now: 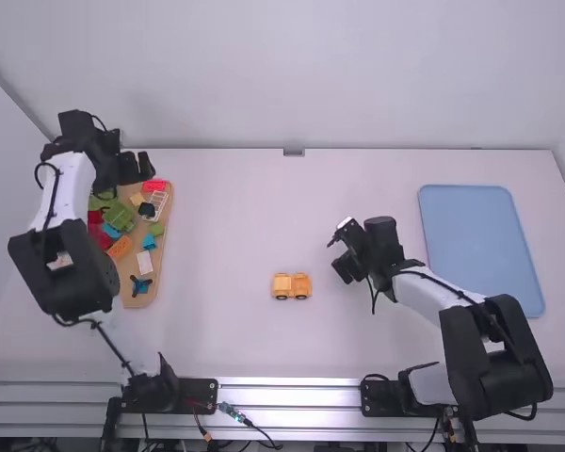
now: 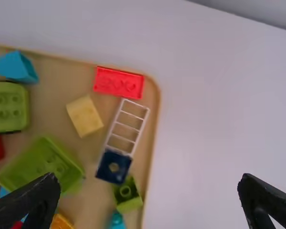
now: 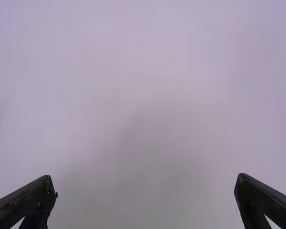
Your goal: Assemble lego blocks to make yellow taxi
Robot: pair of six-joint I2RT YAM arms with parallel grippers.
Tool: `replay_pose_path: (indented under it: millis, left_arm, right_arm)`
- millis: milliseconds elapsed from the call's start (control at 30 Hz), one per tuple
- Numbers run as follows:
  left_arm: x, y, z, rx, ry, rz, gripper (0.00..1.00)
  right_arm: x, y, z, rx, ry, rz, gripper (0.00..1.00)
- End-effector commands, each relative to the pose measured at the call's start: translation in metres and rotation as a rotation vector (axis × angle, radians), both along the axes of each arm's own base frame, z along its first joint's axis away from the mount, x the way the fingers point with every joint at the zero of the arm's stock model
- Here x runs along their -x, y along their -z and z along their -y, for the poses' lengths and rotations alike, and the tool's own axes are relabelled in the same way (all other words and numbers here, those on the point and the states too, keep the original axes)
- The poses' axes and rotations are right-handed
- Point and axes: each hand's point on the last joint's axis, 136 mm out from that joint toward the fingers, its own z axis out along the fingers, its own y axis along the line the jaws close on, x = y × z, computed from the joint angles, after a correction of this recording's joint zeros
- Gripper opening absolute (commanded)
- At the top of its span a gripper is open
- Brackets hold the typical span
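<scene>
The left claw (image 1: pixel 139 168), fingers apart, hangs by the 12 o'clock end of a tray (image 1: pixel 159 270) of loose blocks (image 1: pixel 119 217). From the right claw (image 1: pixel 337 252), also spread, the wheeled yellow blocks (image 1: pixel 291 285) sit toward 8 o'clock on the desk (image 1: pixel 245 207).

The left arm (image 1: pixel 72 188) and right arm (image 1: pixel 424 294) pair white links with chunky black joints, thin black cables (image 1: pixel 55 191) looping alongside; left hand (image 1: pixel 138 167) and right hand (image 1: pixel 341 252) have black, tapering fingers (image 2: pixel 35 202).
</scene>
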Motion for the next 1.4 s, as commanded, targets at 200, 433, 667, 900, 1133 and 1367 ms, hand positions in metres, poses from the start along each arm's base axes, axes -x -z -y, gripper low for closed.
replay_pose_path:
  millis: [200, 433, 667, 900, 1133, 1367]
  left_arm:
    - [-0.039, 0.051, -0.026, 0.07, -0.088, -0.126, 0.99]
    - [-0.025, 0.098, -0.042, 0.003, -0.202, -0.289, 0.99]
    - [-0.012, 0.106, -0.045, -0.002, -0.214, -0.338, 0.99]
    - [-0.019, 0.109, -0.036, 0.052, -0.192, -0.308, 0.71]
    - [-0.012, 0.117, -0.034, 0.064, -0.227, -0.341, 0.54]
    - [-0.008, 0.135, -0.036, 0.061, -0.231, -0.355, 0.59]
  right_arm:
    - [0.002, -0.005, -0.01, -0.032, -0.003, 0.008, 0.99]
    - [0.001, -0.006, -0.012, -0.03, -0.019, 0.018, 0.99]
    - [-0.003, -0.01, -0.013, -0.037, -0.018, 0.039, 0.99]
    - [-0.004, -0.011, -0.014, -0.039, -0.019, 0.046, 0.99]
    - [-0.007, -0.014, -0.014, -0.063, 0.008, 0.054, 0.99]
    - [-0.007, -0.014, -0.015, -0.065, 0.004, 0.053, 0.99]
